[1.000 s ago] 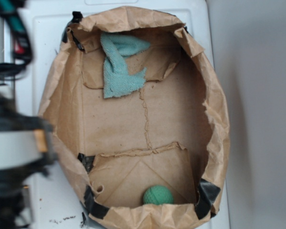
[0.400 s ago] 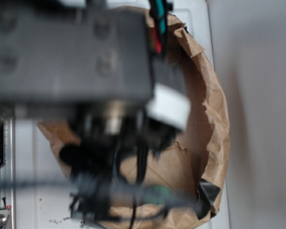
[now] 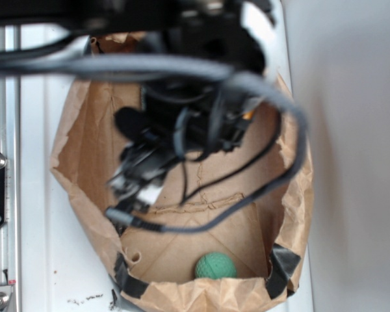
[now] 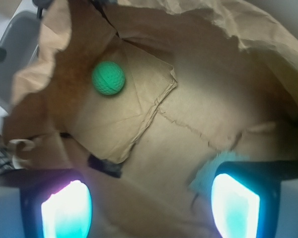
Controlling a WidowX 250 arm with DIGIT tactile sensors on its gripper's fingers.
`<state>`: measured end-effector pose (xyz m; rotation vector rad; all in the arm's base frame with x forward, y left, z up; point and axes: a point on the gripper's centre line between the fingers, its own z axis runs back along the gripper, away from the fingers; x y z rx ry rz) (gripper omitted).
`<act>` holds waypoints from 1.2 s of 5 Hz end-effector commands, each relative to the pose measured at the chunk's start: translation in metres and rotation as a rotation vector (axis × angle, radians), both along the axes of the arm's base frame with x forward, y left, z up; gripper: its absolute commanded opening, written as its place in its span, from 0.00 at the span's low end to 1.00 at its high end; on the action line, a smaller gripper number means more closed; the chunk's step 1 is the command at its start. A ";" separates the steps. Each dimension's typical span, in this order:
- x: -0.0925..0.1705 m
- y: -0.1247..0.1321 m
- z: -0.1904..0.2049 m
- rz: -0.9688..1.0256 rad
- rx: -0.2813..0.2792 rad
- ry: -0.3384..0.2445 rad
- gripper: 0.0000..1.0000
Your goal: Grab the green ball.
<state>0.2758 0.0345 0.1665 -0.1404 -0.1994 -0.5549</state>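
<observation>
The gripper (image 4: pixel 150 198) hangs over the bag (image 3: pixel 298 162) with fingers (image 4: pixel 64 208) spread wide and empty, ready to straddle the ball (image 4: pixel 108 78), which sits at ten o'clock on the bag's floor.

Green ball (image 4: pixel 108 78) against bag wall (image 4: pixel 37 74)

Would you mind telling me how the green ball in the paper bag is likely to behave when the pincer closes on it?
Being round, the green ball will probably roll if nudged off-centre. Its finely textured surface should give the pincer decent grip rather than slipping. It lies near the paper bag's wall, which might stop it or crowd one finger.
</observation>
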 end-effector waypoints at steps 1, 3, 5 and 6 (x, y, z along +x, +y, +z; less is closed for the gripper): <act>0.006 -0.036 -0.022 -0.181 0.005 -0.092 1.00; 0.010 -0.058 -0.045 -0.131 0.025 -0.044 1.00; 0.010 -0.058 -0.045 -0.131 0.025 -0.044 1.00; 0.010 -0.058 -0.045 -0.131 0.025 -0.044 1.00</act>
